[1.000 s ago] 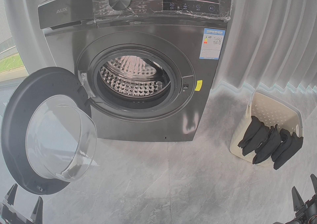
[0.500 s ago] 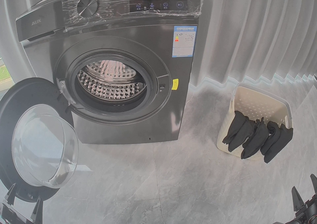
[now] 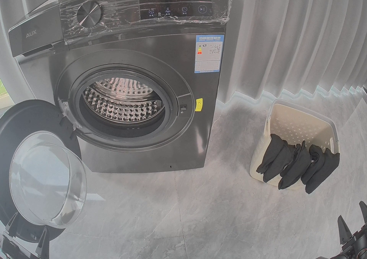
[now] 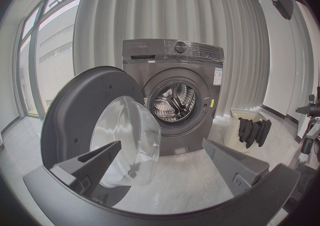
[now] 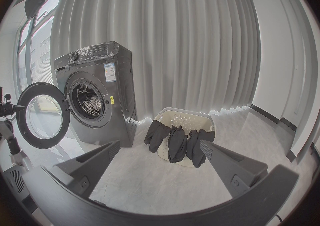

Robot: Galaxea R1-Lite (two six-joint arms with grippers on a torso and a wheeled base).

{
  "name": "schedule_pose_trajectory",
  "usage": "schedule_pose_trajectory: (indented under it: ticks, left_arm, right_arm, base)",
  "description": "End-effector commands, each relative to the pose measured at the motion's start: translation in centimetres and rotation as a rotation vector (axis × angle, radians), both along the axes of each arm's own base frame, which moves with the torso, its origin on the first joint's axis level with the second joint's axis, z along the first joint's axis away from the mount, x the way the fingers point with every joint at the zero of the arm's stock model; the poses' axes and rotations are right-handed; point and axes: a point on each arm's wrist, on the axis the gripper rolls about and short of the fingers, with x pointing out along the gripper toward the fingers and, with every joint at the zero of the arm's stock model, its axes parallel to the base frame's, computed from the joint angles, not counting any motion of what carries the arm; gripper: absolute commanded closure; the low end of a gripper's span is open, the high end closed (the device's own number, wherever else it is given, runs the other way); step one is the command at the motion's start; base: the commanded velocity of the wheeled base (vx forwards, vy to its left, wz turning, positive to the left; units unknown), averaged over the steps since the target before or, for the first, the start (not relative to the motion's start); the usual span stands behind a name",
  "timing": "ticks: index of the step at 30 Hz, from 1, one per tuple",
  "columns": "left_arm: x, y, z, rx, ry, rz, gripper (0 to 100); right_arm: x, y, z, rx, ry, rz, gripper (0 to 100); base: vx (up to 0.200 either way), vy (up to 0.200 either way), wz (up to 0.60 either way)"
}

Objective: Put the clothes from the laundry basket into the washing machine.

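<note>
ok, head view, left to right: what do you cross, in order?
open door → drum → laundry basket with black clothes draped over its front rim → right gripper, at the bottom corner.

Whole view swung rightward, washing machine (image 3: 114,55) and laundry basket (image 3: 298,126) sit further left in frame

The washing machine (image 3: 198,145) bears an unreadable blue label (image 3: 208,53) and yellow sticker (image 3: 198,104).
</note>
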Motion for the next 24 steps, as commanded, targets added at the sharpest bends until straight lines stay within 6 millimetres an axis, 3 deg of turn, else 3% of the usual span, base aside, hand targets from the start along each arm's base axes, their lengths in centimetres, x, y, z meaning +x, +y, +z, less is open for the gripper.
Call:
schedule_pose_trajectory:
  ticks: [1, 5, 11, 22, 24]
  left_arm:
    - [0.02, 0.0, -0.48, 0.0, 0.003, 0.0, 0]
    - [0.03, 0.0, -0.48, 0.0, 0.005, -0.002, 0]
    - [0.03, 0.0, -0.48, 0.0, 0.005, -0.002, 0]
    - [0.02, 0.0, -0.48, 0.0, 0.003, 0.0, 0]
    - [0.02, 0.0, -0.48, 0.0, 0.003, 0.0, 0]
  right_arm:
    - [0.02, 0.0, -0.07, 0.0, 0.003, 0.001, 0]
    - [0.02, 0.0, -0.07, 0.0, 0.003, 0.001, 0]
    - [0.02, 0.0, -0.07, 0.0, 0.003, 0.001, 0]
    - [0.02, 0.0, -0.07, 0.001, 0.003, 0.001, 0]
    - [0.02, 0.0, -0.07, 0.001, 0.003, 0.001, 0]
  base:
    - [0.0, 0.0, 0.0]
    - [0.0, 0.0, 0.0]
    - [0.0, 0.0, -0.6]
    - [0.0, 0.0, 0.0]
    - [0.2, 0.0, 0.0]
